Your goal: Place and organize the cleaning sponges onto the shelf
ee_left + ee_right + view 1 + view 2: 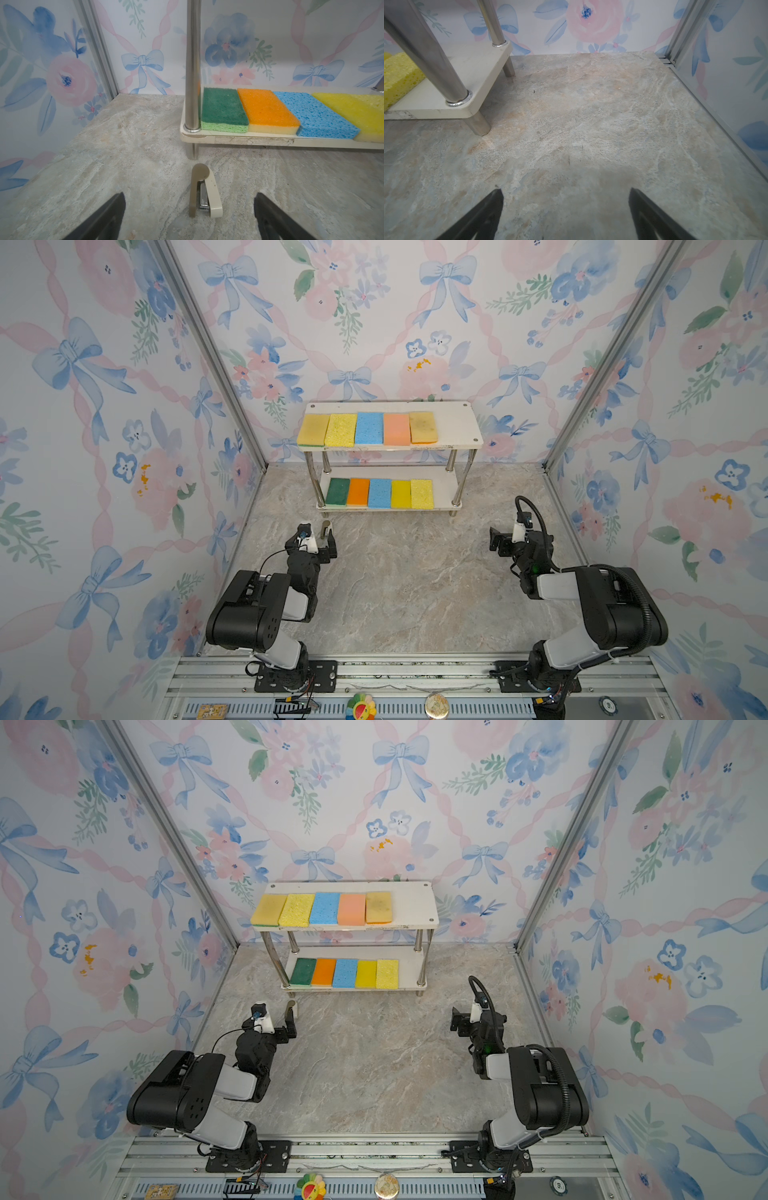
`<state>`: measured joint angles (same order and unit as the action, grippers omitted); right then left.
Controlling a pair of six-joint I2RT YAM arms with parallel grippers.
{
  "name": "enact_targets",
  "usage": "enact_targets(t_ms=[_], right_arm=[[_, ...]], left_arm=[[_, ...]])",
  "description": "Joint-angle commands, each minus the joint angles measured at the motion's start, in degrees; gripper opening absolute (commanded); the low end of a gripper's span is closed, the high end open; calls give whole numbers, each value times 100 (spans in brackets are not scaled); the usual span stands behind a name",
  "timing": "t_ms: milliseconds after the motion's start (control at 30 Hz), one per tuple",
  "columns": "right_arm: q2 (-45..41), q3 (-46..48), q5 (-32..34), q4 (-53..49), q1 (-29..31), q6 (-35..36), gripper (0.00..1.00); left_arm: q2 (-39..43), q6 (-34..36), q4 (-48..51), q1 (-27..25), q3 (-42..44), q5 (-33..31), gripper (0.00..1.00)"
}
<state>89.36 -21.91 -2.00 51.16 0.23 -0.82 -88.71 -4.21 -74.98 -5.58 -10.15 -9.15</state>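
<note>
The shelf (457, 423) stands against the back wall, a white two-tier rack on metal legs. Its top board carries a row of cleaning sponges: yellow (313, 430), speckled yellow (340, 430), blue (369, 428), peach (397, 429) and tan (423, 428). The lower board (249, 140) holds green (223, 108), orange (266, 108), blue (315, 114) and yellow (353, 108) sponges, and a pale yellow sponge (398, 74) ends that row. My left gripper (320, 541) hovers open in front of the shelf's left leg. My right gripper (498, 541) is open and empty over bare table, right of the shelf.
A beige stapler (204, 191) lies on the marble table between my left gripper's open fingers (116, 207), untouched. Floral walls with metal corner posts (208, 352) close in three sides. Along the front rail (415, 672) sit a flower toy (361, 705) and a round tin (436, 705).
</note>
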Motion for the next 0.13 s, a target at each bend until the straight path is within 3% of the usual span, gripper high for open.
enact_targets(t_ms=[0, 100], right_arm=[[-68, -76, 93, 35, 26, 47, 97], [-68, -76, 95, 35, 27, 47, 97]], left_arm=[[-13, 47, -102, 22, -130, -61, 98], [42, 73, -96, -4, -83, -91, 98]])
